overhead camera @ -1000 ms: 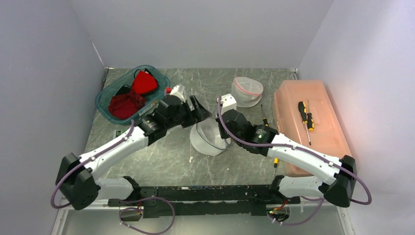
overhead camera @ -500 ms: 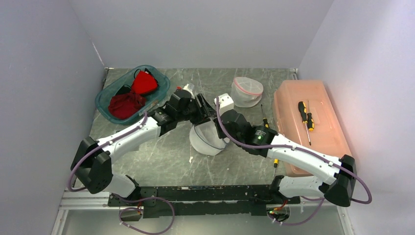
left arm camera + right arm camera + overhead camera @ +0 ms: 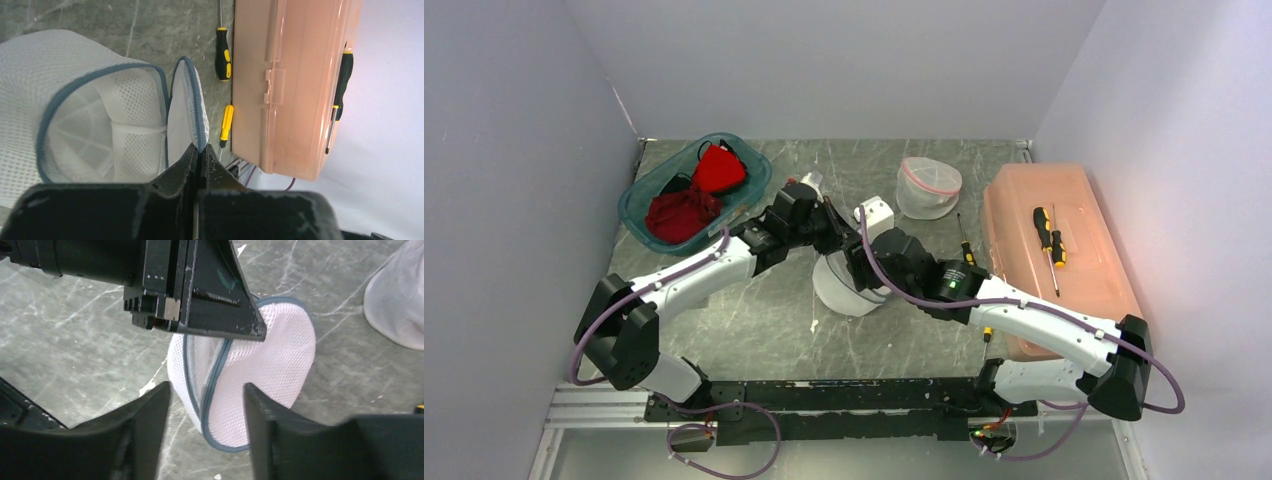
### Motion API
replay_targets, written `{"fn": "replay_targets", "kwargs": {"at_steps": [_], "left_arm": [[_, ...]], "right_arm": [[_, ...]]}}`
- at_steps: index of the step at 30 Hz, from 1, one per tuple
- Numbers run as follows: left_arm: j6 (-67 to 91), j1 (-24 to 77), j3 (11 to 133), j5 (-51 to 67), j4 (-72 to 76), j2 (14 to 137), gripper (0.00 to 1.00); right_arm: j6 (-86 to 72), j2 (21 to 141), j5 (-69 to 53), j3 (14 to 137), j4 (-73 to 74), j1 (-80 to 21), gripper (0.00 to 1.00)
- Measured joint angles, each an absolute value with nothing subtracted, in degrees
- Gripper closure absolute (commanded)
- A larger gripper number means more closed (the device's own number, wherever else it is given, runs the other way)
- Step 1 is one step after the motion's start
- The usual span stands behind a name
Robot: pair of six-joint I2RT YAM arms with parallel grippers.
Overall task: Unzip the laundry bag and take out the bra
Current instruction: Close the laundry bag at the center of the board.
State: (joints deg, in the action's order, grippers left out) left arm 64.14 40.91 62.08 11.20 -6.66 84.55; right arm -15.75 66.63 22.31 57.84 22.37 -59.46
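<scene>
As the left hand (image 3: pixel 201 149) clamps the unzipped flap (image 3: pixel 186 107) of the laundry bag (image 3: pixel 848 287), near the orange case (image 3: pixel 1036 292), the right hand (image 3: pixel 205 391), fingers apart above the mouth, should dip in gently for the unseen bra.

Clutter on the marbled grey table (image 3: pixel 754 320)
A closed translucent orange case (image 3: pixel 1089 215) lay at the right with a black-and-yellow screwdriver (image 3: pixel 1048 234) on its lid. A second screwdriver (image 3: pixel 964 240) and a yellow-handled screwdriver (image 3: pixel 226 122) lay just left of it. A teal bin (image 3: pixel 632 215) sat at upper left.
</scene>
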Motion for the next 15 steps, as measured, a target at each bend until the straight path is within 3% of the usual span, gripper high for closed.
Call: {"fn": "replay_targets", "kwargs": {"at_steps": [3, 4, 8, 15], "left_arm": [[63.9, 40.0, 62.0, 11.2, -6.7, 84.5, 0.97], [63.7, 39.6, 61.7, 11.3, -6.7, 84.3, 0.97], [62.1, 37.4, 59.3, 12.6, -6.3, 82.3, 0.97], [58.5, 33.5, 51.2, 16.3, -3.2, 77.9, 0.97]], "right_arm": [[-16.7, 66.2, 21.0, 57.8, 22.9, -59.5, 0.14], [-17.0, 65.6, 20.4, 57.8, 23.1, -59.5, 0.13], [-18.3, 61.1, 18.0, 57.8, 23.2, -57.8, 0.12], [-23.2, 52.9, 8.2, 49.7, 17.6, -44.4, 0.16]]}}
